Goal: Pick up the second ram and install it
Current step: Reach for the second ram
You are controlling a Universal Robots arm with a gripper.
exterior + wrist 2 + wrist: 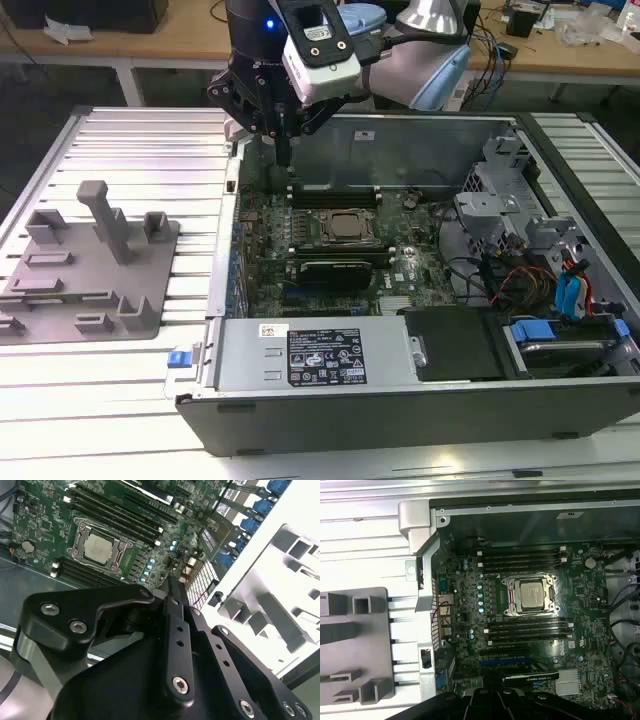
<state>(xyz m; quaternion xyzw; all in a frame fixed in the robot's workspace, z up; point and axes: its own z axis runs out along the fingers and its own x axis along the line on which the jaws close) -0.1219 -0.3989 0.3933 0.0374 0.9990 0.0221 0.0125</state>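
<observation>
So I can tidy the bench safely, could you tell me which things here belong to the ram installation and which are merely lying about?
Job: pincer above the motherboard; memory slots; open computer case.
Lying about: grey tray; processor; black expansion card; power supply; blue cables.

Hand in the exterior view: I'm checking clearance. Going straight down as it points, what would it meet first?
Probably the green motherboard below the black hand, inside the open grey computer case; depth is unclear.

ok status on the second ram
tool high over green motherboard, well above black memory slots. cannot tell if it holds the thin green ram stick. nothing in the way.
</observation>
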